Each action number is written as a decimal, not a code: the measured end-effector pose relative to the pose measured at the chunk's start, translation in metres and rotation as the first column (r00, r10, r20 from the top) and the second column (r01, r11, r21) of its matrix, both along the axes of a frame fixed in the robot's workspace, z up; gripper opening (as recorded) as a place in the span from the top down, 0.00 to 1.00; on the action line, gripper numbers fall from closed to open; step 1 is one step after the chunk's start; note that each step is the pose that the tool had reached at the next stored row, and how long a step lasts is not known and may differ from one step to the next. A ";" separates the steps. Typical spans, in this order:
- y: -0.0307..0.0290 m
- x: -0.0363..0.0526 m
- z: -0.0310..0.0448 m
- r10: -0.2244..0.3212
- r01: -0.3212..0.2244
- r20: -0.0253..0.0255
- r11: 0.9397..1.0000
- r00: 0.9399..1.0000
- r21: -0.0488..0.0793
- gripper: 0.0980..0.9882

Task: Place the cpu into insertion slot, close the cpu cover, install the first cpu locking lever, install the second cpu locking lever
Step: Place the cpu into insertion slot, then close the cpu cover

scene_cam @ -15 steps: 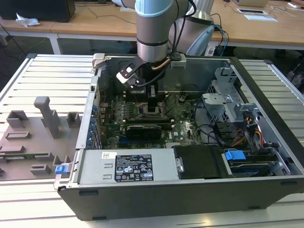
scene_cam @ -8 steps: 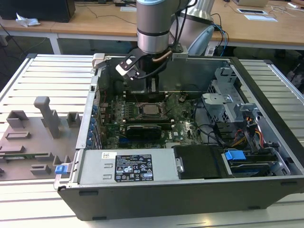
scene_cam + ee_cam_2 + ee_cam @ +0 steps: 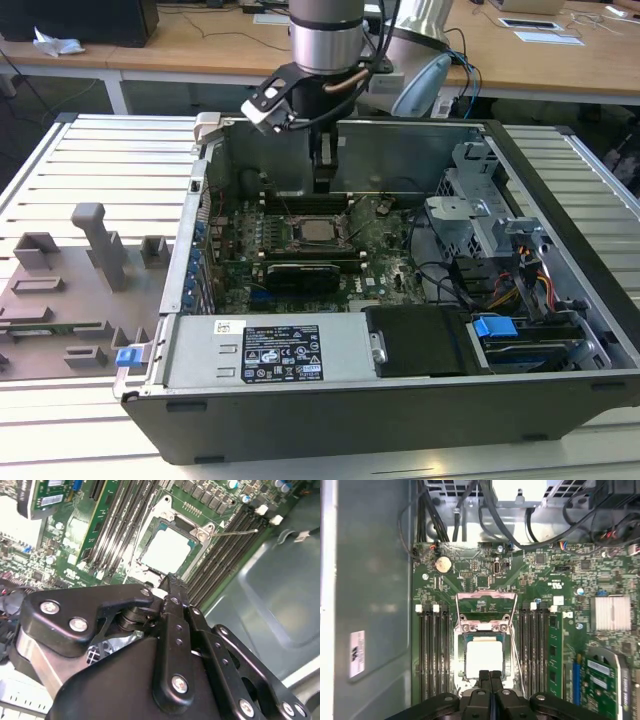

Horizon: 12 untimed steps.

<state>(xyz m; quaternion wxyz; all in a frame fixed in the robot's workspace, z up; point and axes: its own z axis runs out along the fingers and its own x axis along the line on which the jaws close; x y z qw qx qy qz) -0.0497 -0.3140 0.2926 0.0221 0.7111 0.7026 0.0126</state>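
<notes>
I'm hovering, pincer (image 3: pixel 490 674) clenched empty above the seated cpu (image 3: pixel 483 657); the open cpu cover (image 3: pixel 485 597) is wanting a slow, square push.

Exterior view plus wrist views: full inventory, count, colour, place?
square metal-topped cpu: 1, silvery-grey, seated in the slot
square insertion slot: 1, black, mid-motherboard
windowed metal cpu cover: 1, silvery, apparently raised, at the slot's end opposite the gripper
motherboard: 1, green, on the case floor
long memory slots: two banks, black, flanking the slot
open computer case: 1, dark grey, on the table
labelled power supply box: 1, silver, inside the case's near wall
fixture tray: 1, grey, exterior view's left of the case
slatted metal table: 1, pale grey, under everything
robot arm: 1, silver, above the case
gripper: 1, black, jaws shut, above the cpu
</notes>
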 end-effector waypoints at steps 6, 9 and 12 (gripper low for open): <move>0.0000 0.0000 0.0064 0.000 0.000 0.000 1.000 1.000 0.001 0.99; 0.0000 0.0000 0.0064 0.000 0.000 0.000 1.000 1.000 0.002 0.99; 0.0000 0.0000 0.0064 0.000 0.000 0.000 1.000 1.000 0.002 0.99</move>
